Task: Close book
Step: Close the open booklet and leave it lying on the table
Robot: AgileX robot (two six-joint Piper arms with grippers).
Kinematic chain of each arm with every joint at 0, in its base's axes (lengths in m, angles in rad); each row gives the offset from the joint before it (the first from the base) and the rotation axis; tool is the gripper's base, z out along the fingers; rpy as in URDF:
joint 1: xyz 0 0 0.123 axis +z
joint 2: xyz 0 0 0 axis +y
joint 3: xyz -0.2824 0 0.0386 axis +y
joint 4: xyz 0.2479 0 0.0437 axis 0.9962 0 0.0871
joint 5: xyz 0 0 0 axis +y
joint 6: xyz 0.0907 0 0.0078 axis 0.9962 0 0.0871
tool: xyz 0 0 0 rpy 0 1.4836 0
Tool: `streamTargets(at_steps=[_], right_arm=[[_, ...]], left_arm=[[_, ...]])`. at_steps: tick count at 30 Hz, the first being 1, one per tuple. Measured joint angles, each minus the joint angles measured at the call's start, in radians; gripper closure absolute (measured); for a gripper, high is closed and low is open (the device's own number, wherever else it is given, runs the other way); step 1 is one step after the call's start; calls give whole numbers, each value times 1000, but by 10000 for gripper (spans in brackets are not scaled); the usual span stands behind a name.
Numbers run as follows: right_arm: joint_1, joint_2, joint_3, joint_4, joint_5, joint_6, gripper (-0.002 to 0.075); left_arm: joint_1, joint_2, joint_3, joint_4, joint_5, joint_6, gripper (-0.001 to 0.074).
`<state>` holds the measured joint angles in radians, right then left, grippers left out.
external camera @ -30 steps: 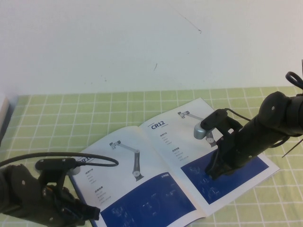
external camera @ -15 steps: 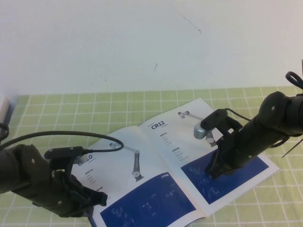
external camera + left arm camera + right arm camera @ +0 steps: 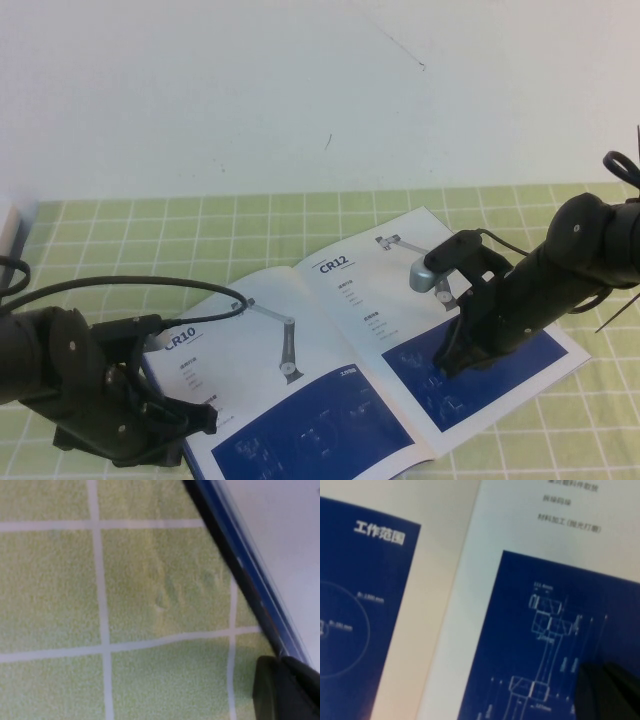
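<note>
Nearest the camera, the left gripper (image 3: 188,421) now sits low at the outer edge of the book (image 3: 318,320), by the near corner of its left-hand page (image 3: 250,340). Half a second ago that arm hung over the page and hid the CR10 heading (image 3: 183,338), which now reads clear. The arm has drawn back off the paper and dropped towards the green checked tablecloth (image 3: 110,235). The left wrist view shows the book's blue cover edge (image 3: 235,560) running across the cloth with part of the gripper just beside it, though I cannot tell whether the jaws are apart or together. That shift reads as lining up to get under the cover, so the closing itself has not begun — the book lies fully open and flat on the cloth. Farther in, on the other side of the spine, the right gripper (image 3: 448,366) has not moved over the last second. It rests on the dark blue panel (image 3: 520,365) of the right-hand page (image 3: 390,290), seemingly pinning that half down, and its jaw state cannot be told either. If the left half is to fold over, this arm appears to stand in its path and would need to clear. Beyond the book's far edge the cloth runs up to the white wall (image 3: 300,90).
</note>
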<state>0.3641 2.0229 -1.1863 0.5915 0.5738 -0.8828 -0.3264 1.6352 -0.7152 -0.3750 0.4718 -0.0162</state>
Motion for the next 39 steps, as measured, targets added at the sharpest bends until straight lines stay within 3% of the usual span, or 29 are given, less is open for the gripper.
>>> streamTargets(at_steps=[16,27,33,39], right_arm=[[5,8,0,72,110,6,729],[105,16,-1,99,108,-10,729],[90,-28,-31,87,100,-17,729],[11,-80,-87,-6,104,9,729]], left_arm=[[0,8,-4,-2,-37,-80,738],[-73,34,-10,-23,-103,-78,738],[-101,37,-11,-55,-138,-74,738],[-101,37,-11,-61,-138,-69,738]])
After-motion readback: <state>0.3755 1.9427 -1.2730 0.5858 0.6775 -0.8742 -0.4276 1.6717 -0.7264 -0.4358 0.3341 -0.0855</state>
